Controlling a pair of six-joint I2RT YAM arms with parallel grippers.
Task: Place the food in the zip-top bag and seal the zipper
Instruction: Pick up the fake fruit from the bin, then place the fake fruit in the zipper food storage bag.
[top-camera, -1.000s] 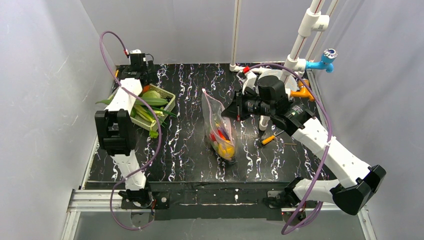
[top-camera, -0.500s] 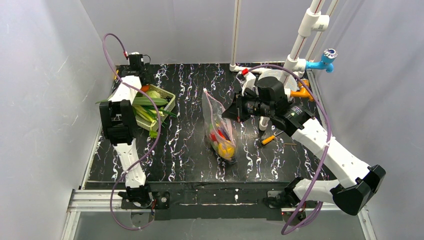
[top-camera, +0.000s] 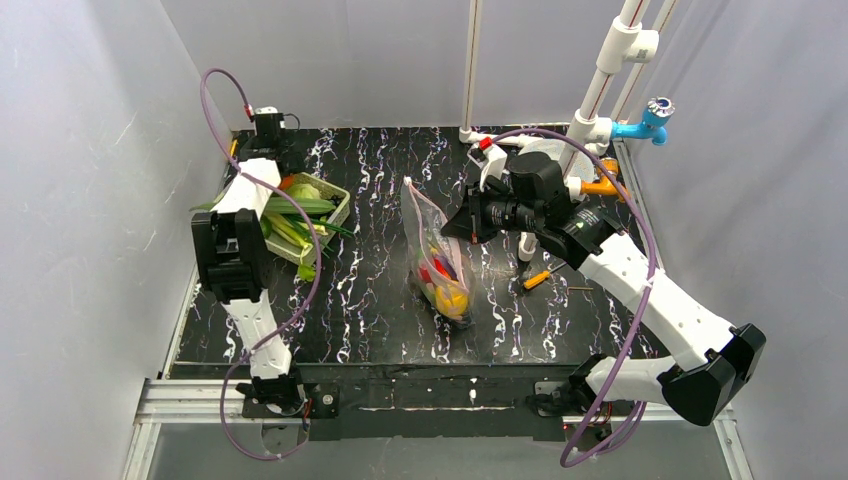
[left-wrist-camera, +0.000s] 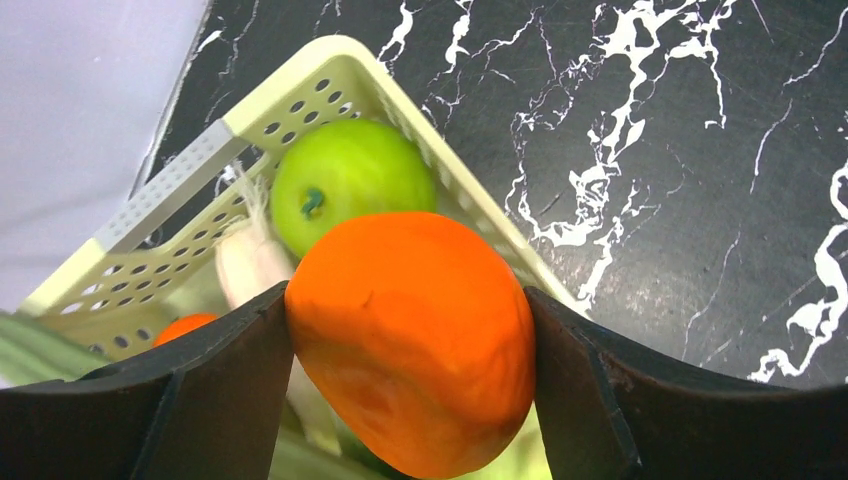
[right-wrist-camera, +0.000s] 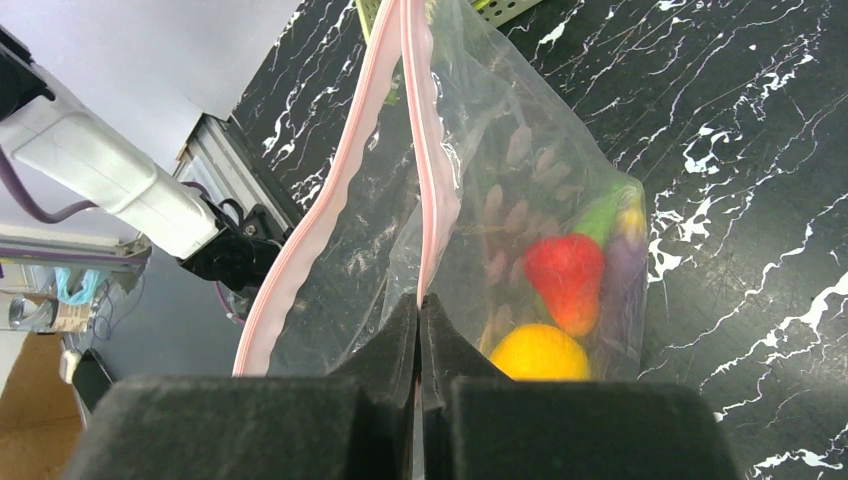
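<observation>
Step in hand: loading of food, with the seal not yet attempted.

The zip-top bag (top-camera: 435, 250) is found near the middle of the surface (top-camera: 370, 300), its mouth raised and parted. The right claw (right-wrist-camera: 420, 310) is closed tight on one lip of the bag, just below the zipper (right-wrist-camera: 425, 150), and the other lip hangs free beside it. Inside the bag, at its low end, a red piece (right-wrist-camera: 562, 275) and a yellow piece (right-wrist-camera: 540, 355) are noted among others.

Well apart from the bag, on the left arm's side of it, the basket (left-wrist-camera: 300, 85) is seen. Over the basket the left claw (left-wrist-camera: 407, 310) is held fairly wide, with an orange fruit (left-wrist-camera: 420, 380) lodged between its jaws and touching both. A green round fruit (left-wrist-camera: 350, 180) lies in the basket beyond it.

Next move, as judged: the orange fruit is to be lifted clear of the basket, carried across to the bag and released over the parted mouth. The mouth must be kept open by the right claw; a wide fruit could catch on the free lip.
</observation>
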